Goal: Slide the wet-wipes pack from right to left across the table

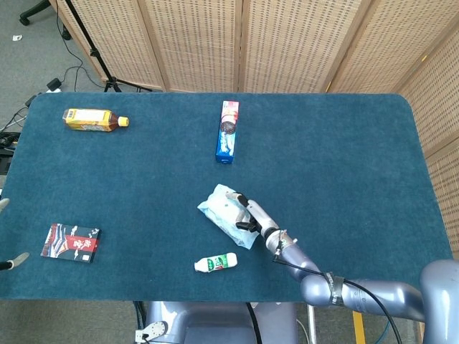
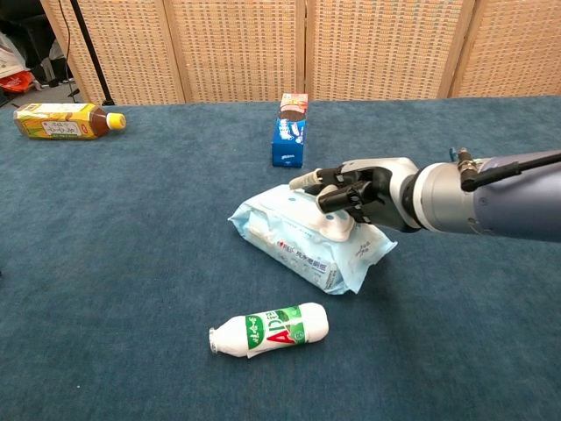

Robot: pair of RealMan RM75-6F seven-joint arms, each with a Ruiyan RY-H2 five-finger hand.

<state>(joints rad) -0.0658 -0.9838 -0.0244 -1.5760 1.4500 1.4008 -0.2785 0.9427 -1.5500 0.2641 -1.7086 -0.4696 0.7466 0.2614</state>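
Observation:
The wet-wipes pack (image 1: pixel 221 215) (image 2: pixel 289 235) is a pale blue soft pack with a white lid, lying flat near the table's middle front. My right hand (image 1: pixel 248 213) (image 2: pixel 355 194) rests on top of it from the right, fingers laid over the lid and thumb stretched toward the pack's far edge, pressing rather than gripping. Its forearm runs off to the lower right. Of my left hand (image 1: pixel 6 205), only pale fingertips show at the far left edge of the head view, spread apart with nothing between them.
A small white bottle (image 1: pixel 216 263) (image 2: pixel 270 329) lies just in front of the pack. A blue cookie box (image 1: pixel 227 131) (image 2: pixel 291 130) lies behind it. A yellow tea bottle (image 1: pixel 93 119) (image 2: pixel 61 121) is at the far left, a red-black packet (image 1: pixel 70 242) at the near left.

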